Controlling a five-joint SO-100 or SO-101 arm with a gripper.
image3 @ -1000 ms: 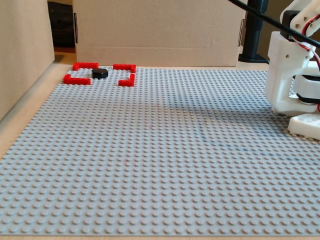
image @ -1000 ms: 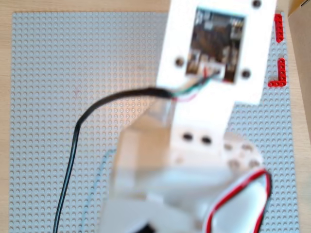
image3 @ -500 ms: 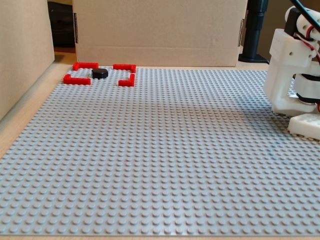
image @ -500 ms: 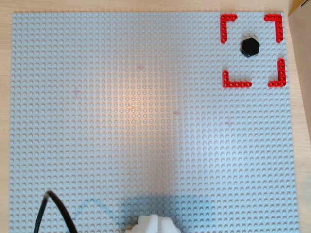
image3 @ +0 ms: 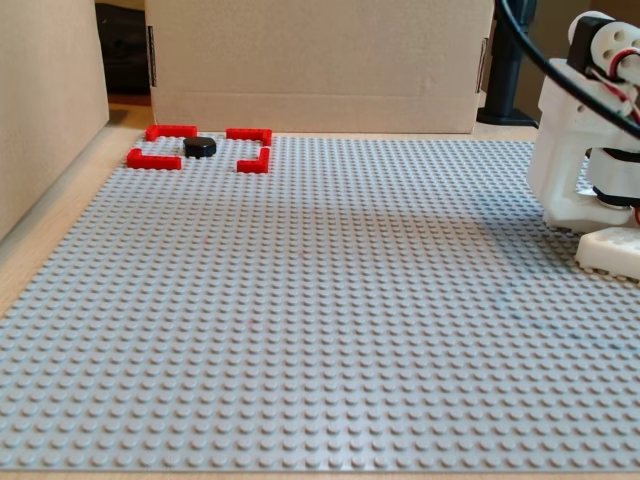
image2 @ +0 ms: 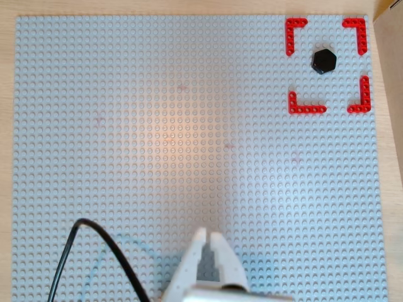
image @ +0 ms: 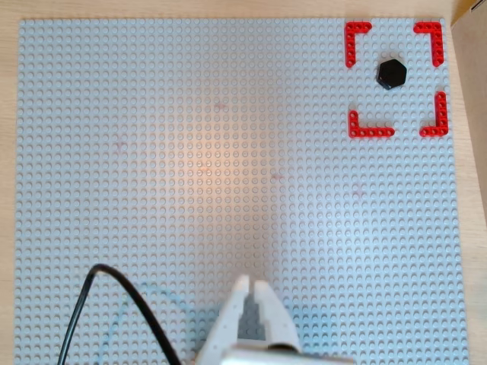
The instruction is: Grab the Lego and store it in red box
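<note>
The Lego, a glossy black hexagonal piece, lies inside the red box, a square of red corner pieces at the top right of both overhead views. In the fixed view the Lego sits within the red box at the far left. My gripper is at the bottom middle of both overhead views, far from the Lego. Its white fingers meet at the tips and hold nothing. The fixed view shows only the arm's white body at the right edge.
The grey studded baseplate covers most of the table. A black cable loops over its bottom left. In the fixed view a cardboard wall stands behind the plate and another cardboard wall stands along the left.
</note>
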